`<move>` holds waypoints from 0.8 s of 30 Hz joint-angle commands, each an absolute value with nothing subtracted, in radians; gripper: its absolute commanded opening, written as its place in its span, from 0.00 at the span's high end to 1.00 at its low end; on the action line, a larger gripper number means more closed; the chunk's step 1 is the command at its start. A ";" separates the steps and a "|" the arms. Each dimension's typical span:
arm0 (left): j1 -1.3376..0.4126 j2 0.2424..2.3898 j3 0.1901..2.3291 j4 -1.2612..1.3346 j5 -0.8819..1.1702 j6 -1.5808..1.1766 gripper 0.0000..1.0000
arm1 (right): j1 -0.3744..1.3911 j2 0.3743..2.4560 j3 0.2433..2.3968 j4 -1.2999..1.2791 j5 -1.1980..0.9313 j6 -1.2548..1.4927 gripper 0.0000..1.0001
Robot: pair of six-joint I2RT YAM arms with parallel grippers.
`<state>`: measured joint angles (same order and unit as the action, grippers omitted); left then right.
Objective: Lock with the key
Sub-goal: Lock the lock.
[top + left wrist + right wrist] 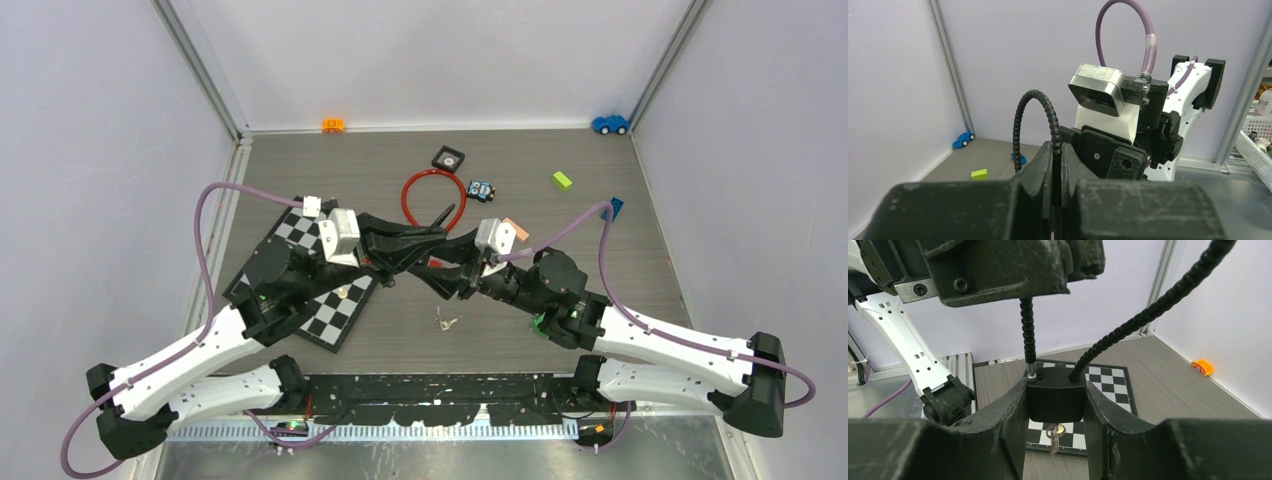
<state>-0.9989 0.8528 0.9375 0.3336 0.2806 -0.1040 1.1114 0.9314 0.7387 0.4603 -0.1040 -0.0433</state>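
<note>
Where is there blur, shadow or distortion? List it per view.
Top external: even light, sharp throughout, though the posts splay from lens distortion. Left wrist: the left tool is dark and soft up close, the cable crisp. Right wrist: the right tool is dark and soft in the foreground, the lock sharp.

checkerboard (332, 318) left; blue car (610, 124), green block (562, 180) far right

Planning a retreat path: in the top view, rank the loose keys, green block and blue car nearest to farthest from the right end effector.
1. loose keys, just toward the bases from the right end effector.
2. green block, farther back, right.
3. blue car, back-right corner.
</note>
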 commanded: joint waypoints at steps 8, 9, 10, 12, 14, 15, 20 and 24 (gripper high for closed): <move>-0.994 0.859 0.931 0.307 0.262 -0.066 1.00 | 1.129 0.895 0.791 0.520 -0.177 -0.019 0.99; -0.994 0.858 0.931 0.307 0.262 -0.066 1.00 | 1.129 0.894 0.791 0.519 -0.182 -0.018 0.99; -0.994 0.858 0.931 0.306 0.262 -0.066 1.00 | 1.129 0.893 0.791 0.519 -0.184 -0.017 0.99; -0.994 0.856 0.932 0.301 0.262 -0.063 1.00 | 1.129 0.890 0.790 0.518 -0.186 -0.017 0.99; -0.994 0.853 0.932 0.294 0.260 -0.059 1.00 | 1.129 0.889 0.790 0.518 -0.186 -0.016 0.99; -0.994 0.852 0.931 0.290 0.259 -0.057 1.00 | 1.129 0.887 0.789 0.520 -0.187 -0.016 0.99; -0.994 0.844 0.930 0.271 0.258 -0.049 1.00 | 1.129 0.881 0.789 0.525 -0.185 -0.014 0.99; -0.993 0.842 0.930 0.244 0.269 -0.046 1.00 | 1.129 0.877 0.790 0.546 -0.157 0.010 0.99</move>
<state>-0.9993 0.8410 0.9375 0.2981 0.2806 -0.0696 1.1118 0.9131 0.7387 0.4328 -0.1291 -0.0177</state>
